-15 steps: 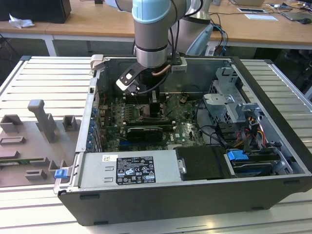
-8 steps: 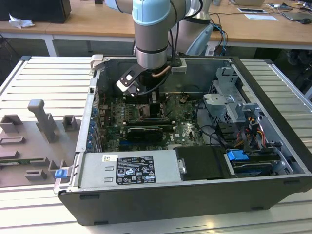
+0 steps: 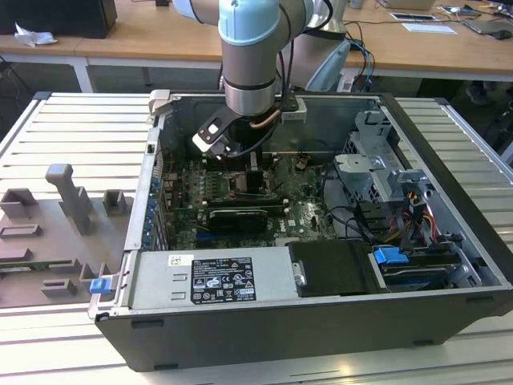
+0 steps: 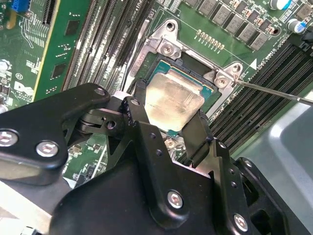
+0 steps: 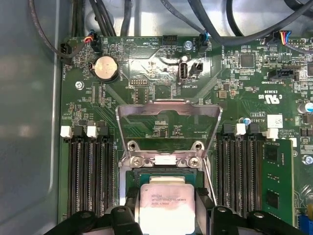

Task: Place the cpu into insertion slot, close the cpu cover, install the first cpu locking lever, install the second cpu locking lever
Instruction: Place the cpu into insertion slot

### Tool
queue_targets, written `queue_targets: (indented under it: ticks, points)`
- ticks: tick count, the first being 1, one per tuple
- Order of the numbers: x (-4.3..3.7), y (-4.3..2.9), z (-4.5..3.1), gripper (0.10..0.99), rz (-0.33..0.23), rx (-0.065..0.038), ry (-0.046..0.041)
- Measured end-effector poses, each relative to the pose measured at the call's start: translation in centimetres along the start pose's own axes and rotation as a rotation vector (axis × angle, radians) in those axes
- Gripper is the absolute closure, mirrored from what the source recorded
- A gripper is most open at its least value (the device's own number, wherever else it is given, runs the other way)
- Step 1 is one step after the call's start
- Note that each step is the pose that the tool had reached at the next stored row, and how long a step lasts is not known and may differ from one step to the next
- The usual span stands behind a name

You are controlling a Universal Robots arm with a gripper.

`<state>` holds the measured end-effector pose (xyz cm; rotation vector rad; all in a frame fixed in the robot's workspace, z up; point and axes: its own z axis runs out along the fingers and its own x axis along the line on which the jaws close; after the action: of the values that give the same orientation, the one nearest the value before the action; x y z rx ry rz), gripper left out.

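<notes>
In both wrist views my gripper (image 4: 170, 106) (image 5: 166, 211) is shut on the cpu (image 4: 173, 98) (image 5: 165, 203), its black fingers (image 4: 139, 105) pressed against two opposite edges of the silvery chip. The cpu sits level at the insertion slot (image 4: 168, 48), inside the slot's silvery metal rim; I cannot tell whether it is fully seated. The cpu cover (image 5: 146, 110) stands tipped open behind the slot, hinged at the slot's far edge. A thin locking lever rod (image 4: 274, 91) sticks out free beside the slot. In the exterior view my gripper (image 3: 247, 172) reaches down into the open computer case.
Long black memory slots (image 5: 90, 176) (image 5: 237, 171) flank the socket on both sides. An expansion card (image 3: 236, 216), a power supply (image 3: 212, 281) and a drive cage (image 3: 385, 180) crowd the case (image 3: 449, 160). A grey fixture plate (image 3: 56, 233) lies at the exterior view's left.
</notes>
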<state>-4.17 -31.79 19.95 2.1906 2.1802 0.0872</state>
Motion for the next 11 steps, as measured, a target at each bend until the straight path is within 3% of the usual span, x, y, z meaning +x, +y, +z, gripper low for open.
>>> queue_targets:
  ticks: [10, 11]
  points:
    - [0.00, 0.00, 0.05, 0.533, 0.000, 0.000, 0.0001]
    - [0.00, 0.00, 0.05, 0.471, 0.000, 0.000, 0.0001]
